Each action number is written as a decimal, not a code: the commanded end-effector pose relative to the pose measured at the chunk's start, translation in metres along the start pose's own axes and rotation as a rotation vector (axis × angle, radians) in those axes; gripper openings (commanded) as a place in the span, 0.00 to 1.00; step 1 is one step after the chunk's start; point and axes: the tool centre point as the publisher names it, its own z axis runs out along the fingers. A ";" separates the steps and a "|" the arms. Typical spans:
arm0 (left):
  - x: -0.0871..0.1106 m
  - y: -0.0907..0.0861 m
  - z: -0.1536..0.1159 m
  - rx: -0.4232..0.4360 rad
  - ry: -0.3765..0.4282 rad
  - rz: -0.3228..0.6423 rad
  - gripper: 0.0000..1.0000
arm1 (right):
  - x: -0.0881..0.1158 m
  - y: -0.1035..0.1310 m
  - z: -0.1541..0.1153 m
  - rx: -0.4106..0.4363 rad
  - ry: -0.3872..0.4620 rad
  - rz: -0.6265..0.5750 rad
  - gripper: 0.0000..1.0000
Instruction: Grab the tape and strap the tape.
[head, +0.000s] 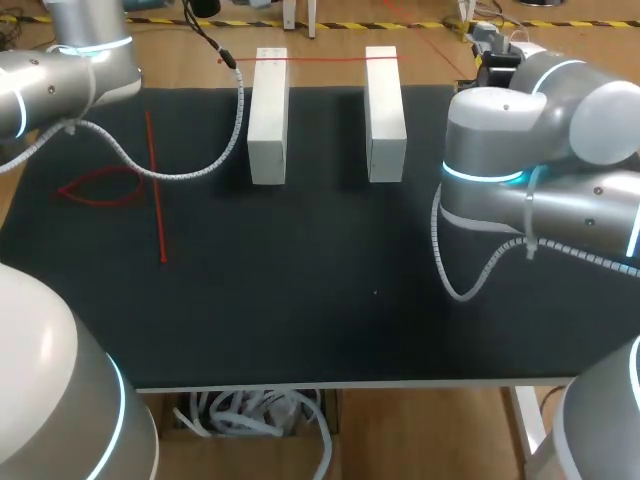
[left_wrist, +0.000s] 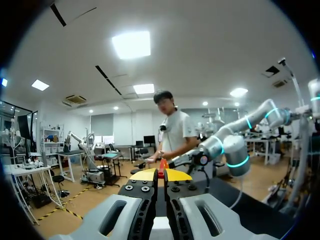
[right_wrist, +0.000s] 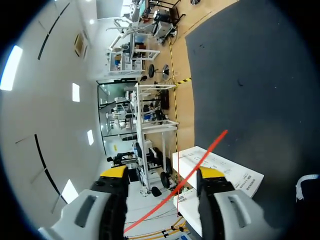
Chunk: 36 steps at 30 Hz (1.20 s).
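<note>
A thin red tape (head: 325, 58) is stretched across the tops of two upright white blocks (head: 268, 115) (head: 385, 110) at the back of the black mat (head: 320, 300). In the left wrist view my left gripper (left_wrist: 162, 173) is shut, with a bit of red tape (left_wrist: 163, 165) pinched between its yellow tips. My right gripper (right_wrist: 162, 175) is open. The red tape (right_wrist: 200, 156) runs slantwise through the gap between its fingers (right_wrist: 114, 173) without touching both. A white block (right_wrist: 220, 170) lies just ahead of it. My right gripper shows in the head view.
More red tape (head: 156, 190) lies on the mat's left part as a long line with a loop (head: 100, 187) beside it. A white coiled cable (head: 190, 165) hangs from my left arm over the mat. My right arm's elbow (head: 500, 150) stands above the mat's right side.
</note>
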 end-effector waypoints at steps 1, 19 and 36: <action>0.000 0.000 0.000 -0.001 0.001 0.000 0.00 | 0.001 0.002 -0.008 0.008 -0.011 -0.005 0.56; 0.000 0.000 0.000 -0.001 0.001 0.000 0.00 | 0.004 0.008 -0.007 -0.002 0.007 -0.011 0.37; 0.000 0.000 0.000 -0.001 0.001 0.000 0.00 | 0.004 0.009 -0.003 -0.009 0.002 -0.016 0.20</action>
